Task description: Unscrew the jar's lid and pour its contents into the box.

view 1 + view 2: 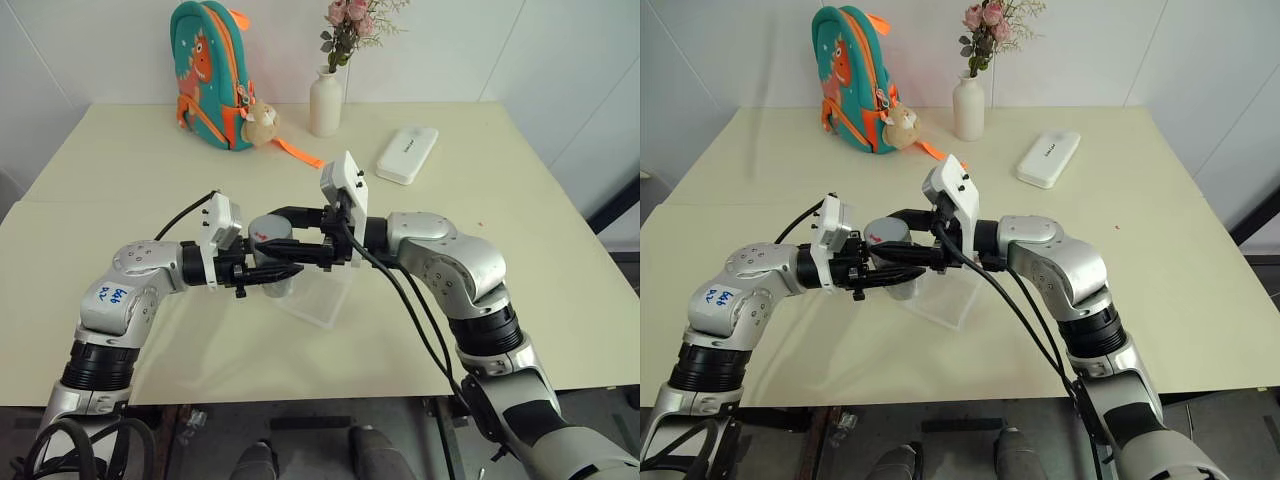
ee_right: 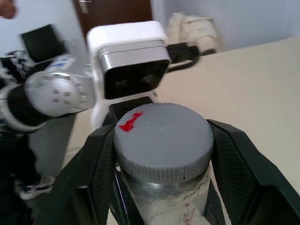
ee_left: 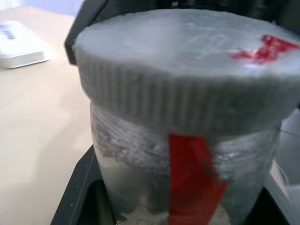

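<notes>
Silvery-grey and streaked with red, the jar hangs in the air over the middle of the cream surface, and you have both arms on it. Your left gripper comes in from nine o'clock with its fingers clamped on the jar's body below the cap; the left wrist view shows the ribbed lid close up, with a red strip running down the jar's wall beneath it. Your right gripper reaches across from three o'clock, and its two black fingers are pressed together on either side of the lid, which sits fully on the jar with its small red mark facing up. The jar stands upright between the two hands.

Just beneath and slightly to the four o'clock side of the jar, the clear plastic box rests on the surface; you cannot tell from here whether anything lies inside it. The contents of the jar are hidden behind its wall.

Far across the surface at twelve o'clock stand a teal backpack with a small plush toy, a white vase of pink flowers just beside it, and a white oblong case toward one o'clock, well apart from your hands
</notes>
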